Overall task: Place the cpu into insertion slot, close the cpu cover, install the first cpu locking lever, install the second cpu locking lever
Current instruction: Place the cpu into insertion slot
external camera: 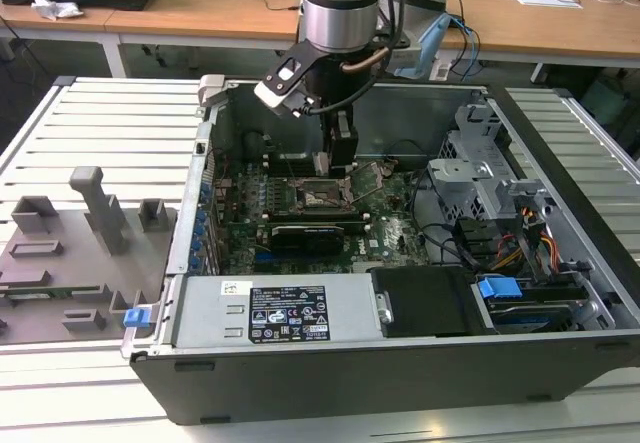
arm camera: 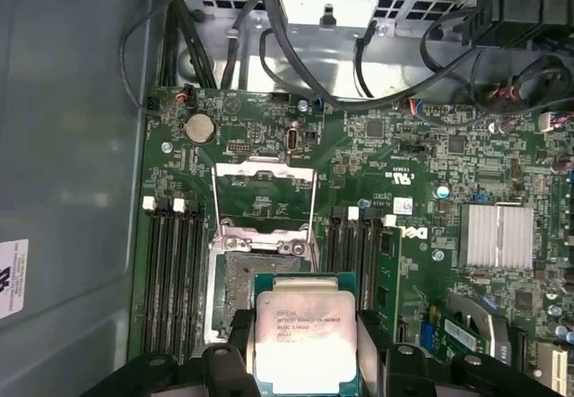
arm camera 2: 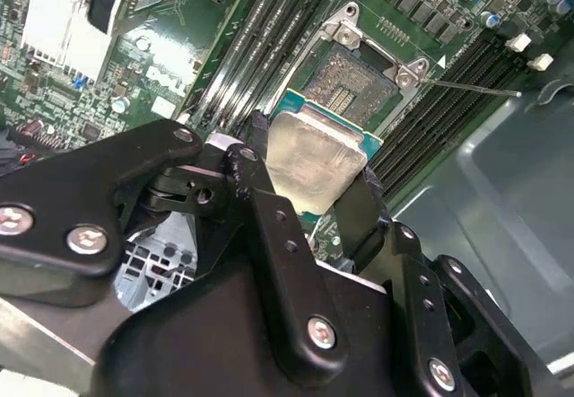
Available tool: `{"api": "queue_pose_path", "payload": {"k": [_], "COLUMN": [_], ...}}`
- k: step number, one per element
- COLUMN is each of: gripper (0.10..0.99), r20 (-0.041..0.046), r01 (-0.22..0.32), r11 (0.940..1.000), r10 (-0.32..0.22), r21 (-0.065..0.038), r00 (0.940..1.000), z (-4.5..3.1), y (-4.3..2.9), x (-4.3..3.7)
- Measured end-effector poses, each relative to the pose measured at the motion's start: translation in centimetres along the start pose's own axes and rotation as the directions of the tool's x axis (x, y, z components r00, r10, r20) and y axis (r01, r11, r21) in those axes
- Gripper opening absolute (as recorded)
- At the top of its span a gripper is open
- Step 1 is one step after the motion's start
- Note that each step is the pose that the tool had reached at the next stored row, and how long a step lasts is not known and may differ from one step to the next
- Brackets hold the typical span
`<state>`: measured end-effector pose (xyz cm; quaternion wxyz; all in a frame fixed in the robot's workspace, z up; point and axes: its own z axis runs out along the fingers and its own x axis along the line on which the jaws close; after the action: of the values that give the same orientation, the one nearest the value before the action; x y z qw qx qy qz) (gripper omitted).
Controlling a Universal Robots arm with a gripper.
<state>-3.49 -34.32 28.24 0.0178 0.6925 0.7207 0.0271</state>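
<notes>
A white slatted table (external camera: 90, 113) carries everything, and wooden desks (external camera: 200, 13) run along the back of the room. Well off to the exterior view's left of the insertion slot (external camera: 318, 195) lies a grey holder plate (external camera: 70, 253) with upright pegs. The slot itself sits in the green board (external camera: 390, 233) on the floor of an open computer case (external camera: 400, 373). Long black memory slots (arm camera: 170, 271) run along two opposite sides of it. To the exterior view's right of the slot stands a grey drive cage (external camera: 480, 178).

The cpu (arm camera: 305, 339) lies flat, with its dull metal top facing up toward the wrist cameras. It is slightly oblong, longer along the gripped edges than from finger to finger, and its edges run roughly parallel to the slot's rim. It overlaps one edge of the slot, most of which is uncovered; I cannot tell whether it touches. The cpu cover (arm camera: 265, 195) stands tipped open on the side of the slot away from the chip.

The arm (external camera: 340, 13) drops almost straight down into the case above the slot, wrist pointing down. The gripper (arm camera 2: 309, 191) pinches the cpu by two opposite edges, its black fingers (arm camera 2: 260, 173) pressed against them.
</notes>
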Motion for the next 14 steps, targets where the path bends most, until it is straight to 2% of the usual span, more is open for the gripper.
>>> {"api": "queue_pose_path", "payload": {"k": [2,6,14], "gripper": [0.541,0.541,0.541], "r20": [0.0018,0.002,0.002], "r01": [-0.027,-0.031,-0.031], "r11": [0.9996,0.9995,0.9995], "r10": [0.027,0.031,0.031], "r21": [0.0,0.0,0.0], "r00": [0.9996,0.9995,0.9995], "z": [0.45,1.46,1.86], "y": [-0.03,-0.1,-0.13], "x": [0.03,0.12,0.12]}}
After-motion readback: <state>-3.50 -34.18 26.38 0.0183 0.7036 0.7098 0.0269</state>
